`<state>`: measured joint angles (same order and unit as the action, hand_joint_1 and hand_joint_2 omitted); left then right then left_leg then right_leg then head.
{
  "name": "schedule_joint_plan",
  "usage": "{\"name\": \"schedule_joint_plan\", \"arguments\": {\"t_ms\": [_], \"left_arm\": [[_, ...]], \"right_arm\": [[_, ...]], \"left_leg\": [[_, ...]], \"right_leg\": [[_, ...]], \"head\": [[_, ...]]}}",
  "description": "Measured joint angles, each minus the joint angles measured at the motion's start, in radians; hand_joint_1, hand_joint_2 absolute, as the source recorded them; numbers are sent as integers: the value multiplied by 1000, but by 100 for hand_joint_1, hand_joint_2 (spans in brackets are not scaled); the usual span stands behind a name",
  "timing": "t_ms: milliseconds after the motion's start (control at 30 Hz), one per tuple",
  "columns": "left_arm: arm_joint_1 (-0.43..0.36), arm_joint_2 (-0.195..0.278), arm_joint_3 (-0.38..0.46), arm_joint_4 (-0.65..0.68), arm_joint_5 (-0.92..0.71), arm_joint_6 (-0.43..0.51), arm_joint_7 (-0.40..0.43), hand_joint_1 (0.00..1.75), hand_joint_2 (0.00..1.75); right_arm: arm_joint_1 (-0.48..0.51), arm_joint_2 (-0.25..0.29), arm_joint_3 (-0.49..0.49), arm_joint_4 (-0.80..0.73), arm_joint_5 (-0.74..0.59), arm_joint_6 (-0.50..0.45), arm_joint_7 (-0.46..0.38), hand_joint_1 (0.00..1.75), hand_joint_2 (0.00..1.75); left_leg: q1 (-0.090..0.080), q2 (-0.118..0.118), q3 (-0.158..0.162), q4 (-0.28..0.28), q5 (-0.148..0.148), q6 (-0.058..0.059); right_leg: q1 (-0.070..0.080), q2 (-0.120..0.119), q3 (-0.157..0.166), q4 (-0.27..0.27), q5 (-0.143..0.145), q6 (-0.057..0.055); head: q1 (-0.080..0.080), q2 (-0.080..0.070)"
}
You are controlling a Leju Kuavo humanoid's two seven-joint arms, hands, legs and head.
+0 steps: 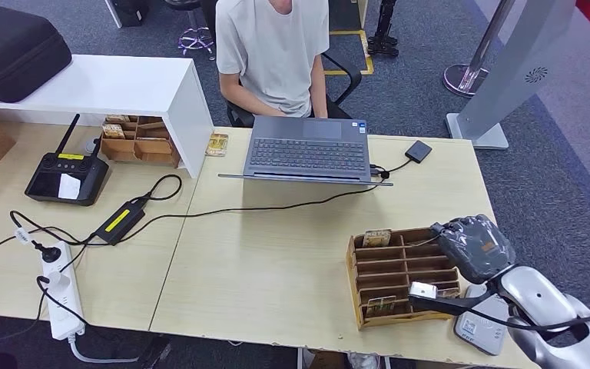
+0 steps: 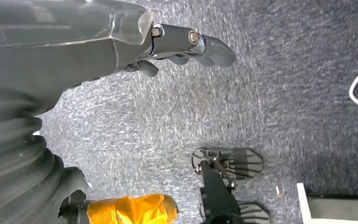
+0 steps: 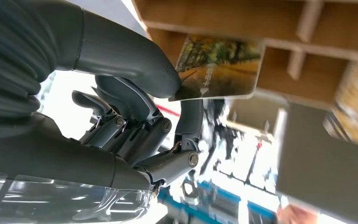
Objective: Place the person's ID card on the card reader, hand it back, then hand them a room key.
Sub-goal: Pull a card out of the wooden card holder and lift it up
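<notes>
In the right wrist view my right hand (image 3: 135, 107) pinches a room key card (image 3: 219, 67) with a yellow-green landscape print between thumb and finger, close to the compartments of the wooden card organizer (image 3: 261, 23). From the head view, the right hand (image 1: 475, 247) hovers over the right end of that organizer (image 1: 403, 277), which holds more cards (image 1: 376, 237). The grey card reader (image 1: 480, 327) lies by the front right table corner, partly behind my forearm. My left hand (image 2: 182, 44) hangs over the carpet, holding nothing. The person (image 1: 273, 54) sits behind the laptop.
An open laptop (image 1: 309, 150) stands mid-table with a cable to a small black box (image 1: 419, 150). On the left are a white shelf (image 1: 100, 84), a second wooden organizer (image 1: 138, 140), a black remote controller (image 1: 67, 175), a power strip (image 1: 58, 288) and a loose card (image 1: 217, 144).
</notes>
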<state>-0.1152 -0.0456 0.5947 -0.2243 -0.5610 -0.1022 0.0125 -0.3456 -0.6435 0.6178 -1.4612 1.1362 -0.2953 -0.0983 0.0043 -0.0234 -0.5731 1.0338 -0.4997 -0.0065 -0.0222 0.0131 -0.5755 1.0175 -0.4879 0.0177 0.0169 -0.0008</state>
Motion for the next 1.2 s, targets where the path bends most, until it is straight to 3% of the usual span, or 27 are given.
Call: {"name": "schedule_joint_plan", "arguments": {"t_ms": [267,367,900,1200], "left_arm": [[-31,-14,0,0,-22,-8,47,0,175],[-42,-21,0,0,-24,-7,57,0,175],[-49,-29,0,0,-32,-11,74,0,175],[-89,-41,-7,0,-68,-18,110,0,175]], "right_arm": [[-66,122,-20,25,124,-277,-8,175,175],[-71,165,-37,23,177,-342,8,175,175],[-48,238,-81,-31,226,-363,22,175,175],[-210,370,-113,69,349,-390,51,175,175]], "left_leg": [[0,0,1,0,2,-1],[0,0,0,0,2,-1],[0,0,0,0,2,-1],[0,0,1,0,3,-2]], "right_leg": [[0,0,0,1,0,0],[0,0,0,1,0,0],[0,0,0,1,1,0],[0,1,0,2,2,-2]], "head": [[0,0],[0,0],[0,0],[0,0]]}}
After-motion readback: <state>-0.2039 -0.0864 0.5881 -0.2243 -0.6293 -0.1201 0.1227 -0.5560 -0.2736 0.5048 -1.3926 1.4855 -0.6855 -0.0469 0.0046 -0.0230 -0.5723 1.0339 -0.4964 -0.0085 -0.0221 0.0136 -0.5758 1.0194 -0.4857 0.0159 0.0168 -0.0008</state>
